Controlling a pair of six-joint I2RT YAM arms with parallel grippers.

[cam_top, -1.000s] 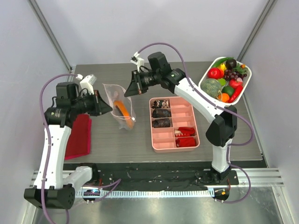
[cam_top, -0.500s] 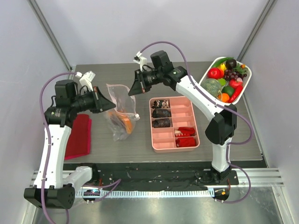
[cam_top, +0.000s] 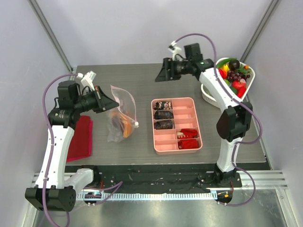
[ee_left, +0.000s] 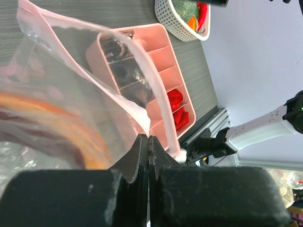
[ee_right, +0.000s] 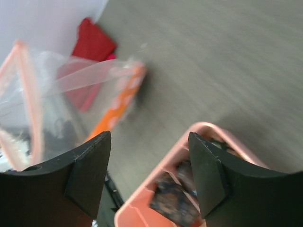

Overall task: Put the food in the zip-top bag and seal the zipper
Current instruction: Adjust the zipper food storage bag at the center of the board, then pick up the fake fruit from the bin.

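Left hand is pinched fully closed on the zip-top bag, gripping film right at the zipper, close to the slider tab. Bag hangs from that pinch and slumps onto the bench left of centre, one orange piece inside. Right hand has its fingers spread wide, holds nothing, in the air over the bench's far middle. Rest of the food sits in the basket at the far right corner. Bag looks thin, limp, slick: mouth likely collapses, so hold it by the stiffer zipper strip. Food looks light, hard, glossy: grip across the widest part, it may squirt out.
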